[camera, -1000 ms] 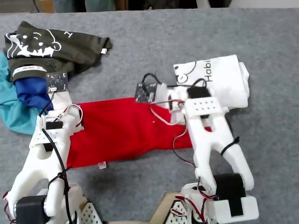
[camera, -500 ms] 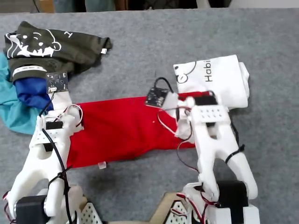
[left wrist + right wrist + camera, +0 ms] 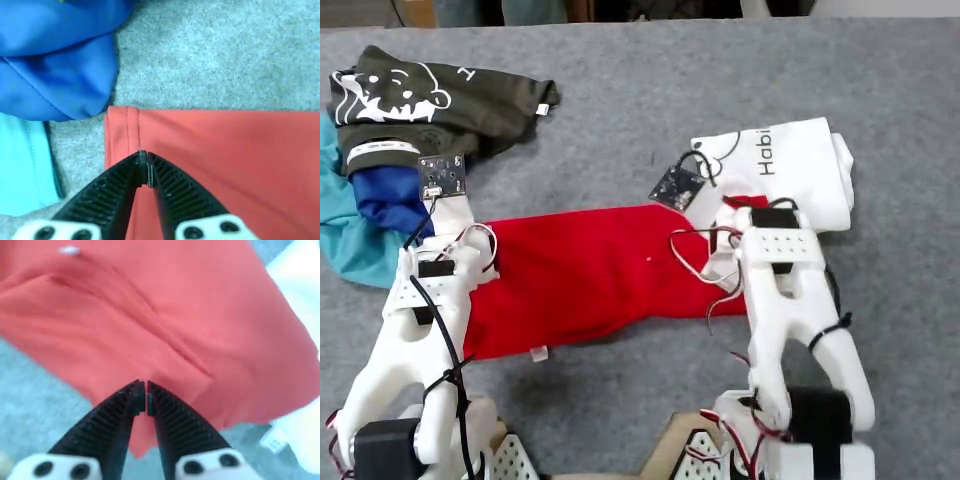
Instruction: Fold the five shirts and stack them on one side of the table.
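A red shirt (image 3: pixel 580 270) lies stretched across the middle of the grey table. My left gripper (image 3: pixel 468 228) is at its left hem, near the far corner, shut and empty above the red shirt (image 3: pixel 225 150) with the tips (image 3: pixel 143 162) just inside the seam. My right gripper (image 3: pixel 720 222) is at the shirt's right end beside the folded white shirt (image 3: pixel 790 170). In its wrist view the jaws (image 3: pixel 145 392) are shut on a fold of the red shirt (image 3: pixel 200 315). A dark green printed shirt (image 3: pixel 430 100), a blue shirt (image 3: pixel 385 195) and a teal shirt (image 3: pixel 345 245) are heaped at the far left.
The blue shirt (image 3: pixel 55 60) and the teal shirt (image 3: pixel 20 165) lie right beside the red hem. The white shirt (image 3: pixel 300 270) borders the red cloth on the right. Bare grey table (image 3: pixel 720 80) runs along the far side and near the front edge.
My right arm has moved a little towards the near edge, and its gripper has turned and shut. The left arm has kept still.
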`<move>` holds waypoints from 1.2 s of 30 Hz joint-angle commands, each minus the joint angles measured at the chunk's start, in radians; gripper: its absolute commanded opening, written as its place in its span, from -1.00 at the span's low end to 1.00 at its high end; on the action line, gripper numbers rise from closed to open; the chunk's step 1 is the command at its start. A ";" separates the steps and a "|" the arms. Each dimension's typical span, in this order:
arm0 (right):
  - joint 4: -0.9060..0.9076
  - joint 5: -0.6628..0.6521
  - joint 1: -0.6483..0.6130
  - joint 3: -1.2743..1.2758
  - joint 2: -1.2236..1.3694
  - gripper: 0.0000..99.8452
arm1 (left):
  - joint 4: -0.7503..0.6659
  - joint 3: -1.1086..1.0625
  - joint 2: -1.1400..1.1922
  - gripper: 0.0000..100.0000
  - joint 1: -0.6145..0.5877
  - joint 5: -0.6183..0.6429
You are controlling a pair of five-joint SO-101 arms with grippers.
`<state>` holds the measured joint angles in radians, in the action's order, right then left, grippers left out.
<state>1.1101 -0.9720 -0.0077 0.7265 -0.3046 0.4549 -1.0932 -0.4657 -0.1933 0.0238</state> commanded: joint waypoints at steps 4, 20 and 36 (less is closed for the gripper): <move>0.212 0.011 0.018 -0.131 -0.179 -0.97 | 0.431 0.295 -0.034 -0.73 -0.038 0.014; 0.255 0.006 0.087 -0.111 -0.223 -0.97 | 0.764 0.515 0.388 -0.42 -0.189 0.011; 0.247 0.008 0.087 -0.117 -0.223 -0.97 | 0.652 0.552 0.592 -0.95 -0.199 0.003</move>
<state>1.3617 -0.9674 0.0721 0.6437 -0.5010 1.1362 -0.5639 0.1204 -0.3851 0.0253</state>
